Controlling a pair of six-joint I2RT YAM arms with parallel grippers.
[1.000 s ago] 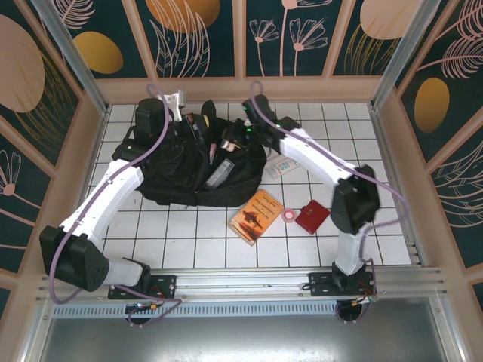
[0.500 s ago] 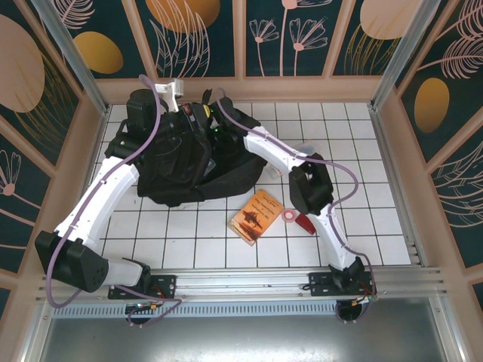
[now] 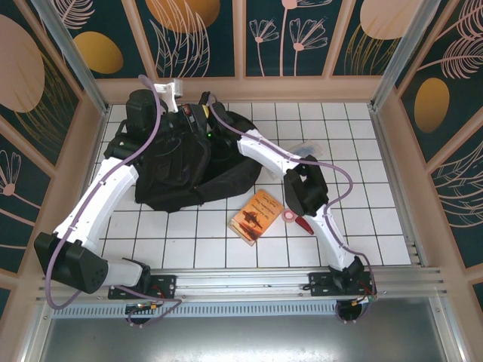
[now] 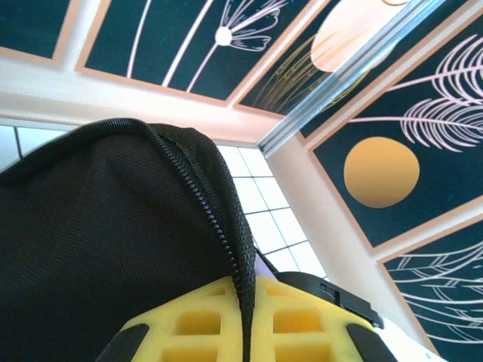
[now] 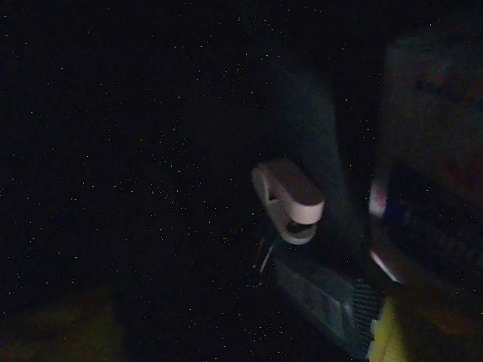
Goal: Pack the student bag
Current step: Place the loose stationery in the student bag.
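Top external view: the student bag (image 3: 181, 170) lies far-left on the counter (image 3: 226, 249). Your left gripper (image 4: 245, 317) clamps its zipper rim; hold that high. Your right gripper (image 3: 200, 117) is inside, and its jaws are opening.

An orange book (image 3: 256, 216) lies on the white tiled counter (image 3: 189, 241). Just right of it sit a pink tape roll (image 3: 289, 217) and a dark-red wallet (image 3: 306, 225).

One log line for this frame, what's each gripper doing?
step: packing | left gripper: shut on bag zipper edge | right gripper: inside bag, jaws opening | table: book, tape, wallet
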